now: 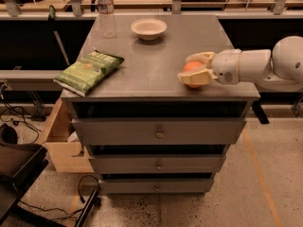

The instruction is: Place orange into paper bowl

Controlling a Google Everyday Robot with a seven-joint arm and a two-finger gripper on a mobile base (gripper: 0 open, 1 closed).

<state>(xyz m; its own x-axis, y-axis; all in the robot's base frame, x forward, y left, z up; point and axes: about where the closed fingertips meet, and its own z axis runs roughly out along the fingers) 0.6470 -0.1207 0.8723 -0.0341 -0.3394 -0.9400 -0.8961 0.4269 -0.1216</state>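
The orange [193, 68] is at the front right of the grey cabinet top [156, 65], between the two cream fingers of my gripper [186, 70]. The gripper reaches in from the right on a white arm and is open around the orange, one finger [200, 57] behind it and one in front. I cannot tell whether the orange touches the top. The paper bowl [148, 28] stands empty at the back middle of the top, well behind and to the left of the gripper.
A clear water bottle [107, 14] stands at the back left, next to the bowl. A green chip bag [89, 70] lies at the front left corner, overhanging the edge. Below are drawers [158, 131]; a wooden box [59, 143] stands left of the cabinet.
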